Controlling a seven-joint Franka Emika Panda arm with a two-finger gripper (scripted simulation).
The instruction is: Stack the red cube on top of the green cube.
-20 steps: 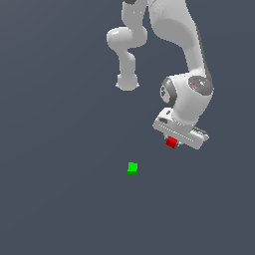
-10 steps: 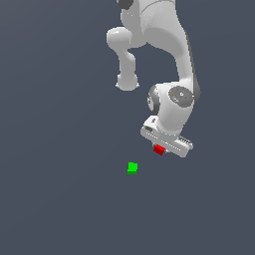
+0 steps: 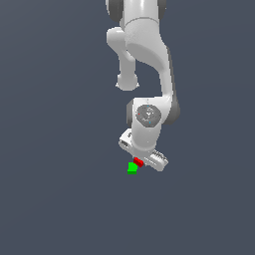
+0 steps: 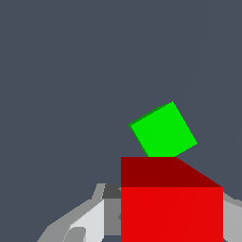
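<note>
My white gripper (image 3: 139,163) is shut on the red cube (image 3: 138,162), which shows just under the hand in the exterior view. The green cube (image 3: 132,168) rests on the dark floor, just below and slightly to the exterior view's left of the red cube, their outlines touching in that picture. In the wrist view the red cube (image 4: 171,204) fills the foreground between my fingers (image 4: 90,218), and the green cube (image 4: 163,130) lies just beyond it, turned at an angle. How high the red cube hangs above the green one cannot be told.
A plain dark grey floor (image 3: 60,199) surrounds the cubes. The white arm (image 3: 149,64) rises from the hand towards the top of the exterior view.
The arm has swung to the exterior view's left and lower, carrying the red cube from well right of the green cube to right beside it. The green cube has not moved.
</note>
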